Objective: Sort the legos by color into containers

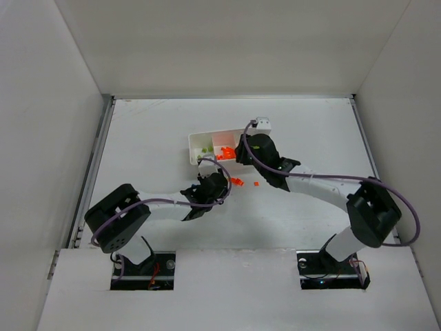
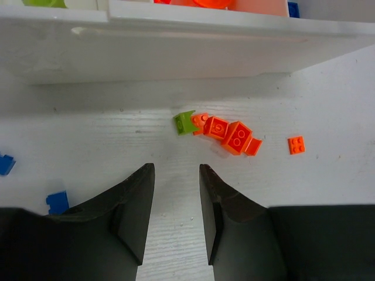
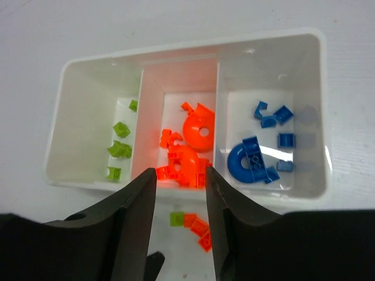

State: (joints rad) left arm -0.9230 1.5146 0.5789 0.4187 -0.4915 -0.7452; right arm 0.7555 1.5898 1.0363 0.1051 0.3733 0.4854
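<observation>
The white tray (image 3: 187,52) has three compartments: lime green legos (image 3: 119,146) on the left, orange ones (image 3: 187,146) in the middle, blue ones (image 3: 258,155) on the right. My right gripper (image 3: 180,172) is open and empty, hovering over the tray's near wall by the orange compartment. On the table just before the tray lie a green lego (image 2: 184,123) and a row of orange legos (image 2: 229,134) touching it, with a lone orange one (image 2: 296,144) to the right. My left gripper (image 2: 176,170) is open and empty, low over the table short of that row.
Two blue legos (image 2: 57,202) lie on the table left of my left gripper. In the top view the tray (image 1: 198,146) sits mid-table, both grippers (image 1: 215,172) (image 1: 236,155) crowd its near side, and loose orange legos (image 1: 238,183) lie between the arms. White walls enclose the table.
</observation>
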